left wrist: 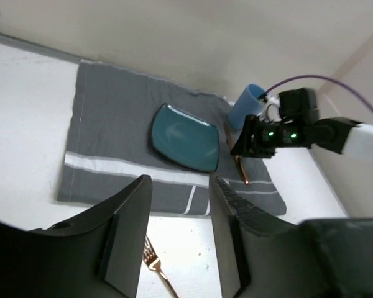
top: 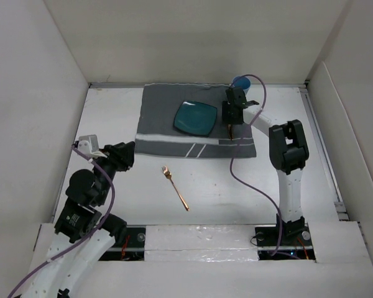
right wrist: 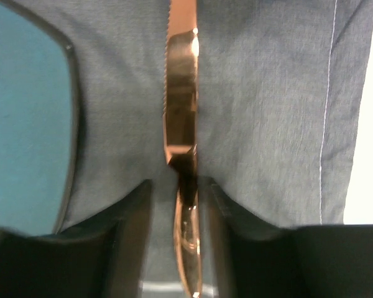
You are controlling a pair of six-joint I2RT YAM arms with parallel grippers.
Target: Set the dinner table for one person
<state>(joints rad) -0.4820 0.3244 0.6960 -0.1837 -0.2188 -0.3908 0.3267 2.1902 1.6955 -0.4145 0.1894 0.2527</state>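
The grey placemat lay on the far half of the white dinner table; a teal plate sat at the mat's middle, a blue cup at its far right corner. Over the mat's right part the right gripper hung with fingers apart — a copper knife lay on the cloth between them; off the mat's near left corner the left gripper stood parted on nothing; a copper fork lay on the table near the mat's near edge.
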